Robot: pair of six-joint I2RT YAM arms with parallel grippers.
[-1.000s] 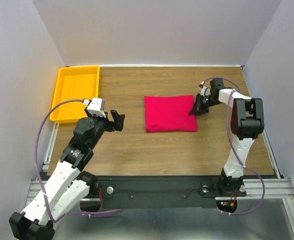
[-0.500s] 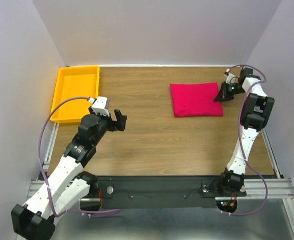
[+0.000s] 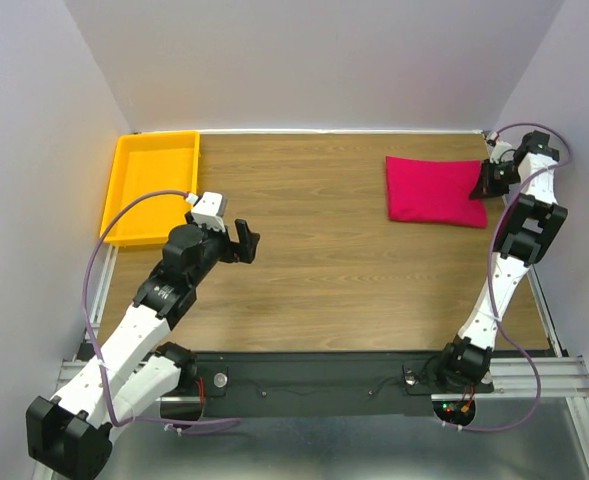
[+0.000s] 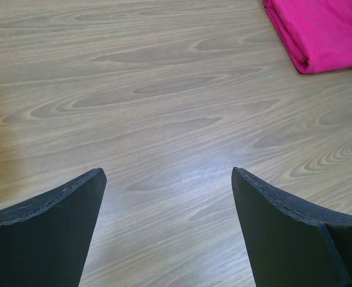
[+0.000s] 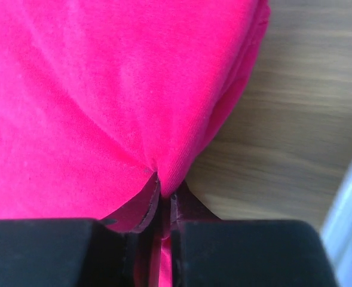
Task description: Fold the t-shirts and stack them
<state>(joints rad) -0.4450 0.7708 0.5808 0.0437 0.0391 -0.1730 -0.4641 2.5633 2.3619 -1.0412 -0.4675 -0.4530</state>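
Surface: brown wood-grain table (image 3: pixel 314 270), pale grey walls round it; yellow plastic tray (image 3: pixel 154 190) at far-left corner.
Shirt: crimson-red cotton t-shirt (image 3: pixel 432 190), folded to a rectangle, lies flat at far-right, well apart from tray.
R gripper (image 5: pixel 165 200): fingers pressed together on shirt's right edge, cloth bunched at the pinch; prob. gripped there to drag the bundle w/o unfolding it.
L gripper (image 4: pixel 167 173): jaws spread, nothing betw. them, hovers mid-left over bare wood; likely on standby.
Views: R wrist shows the pinch, too small to read from top cam; top cam gives the whole layout.
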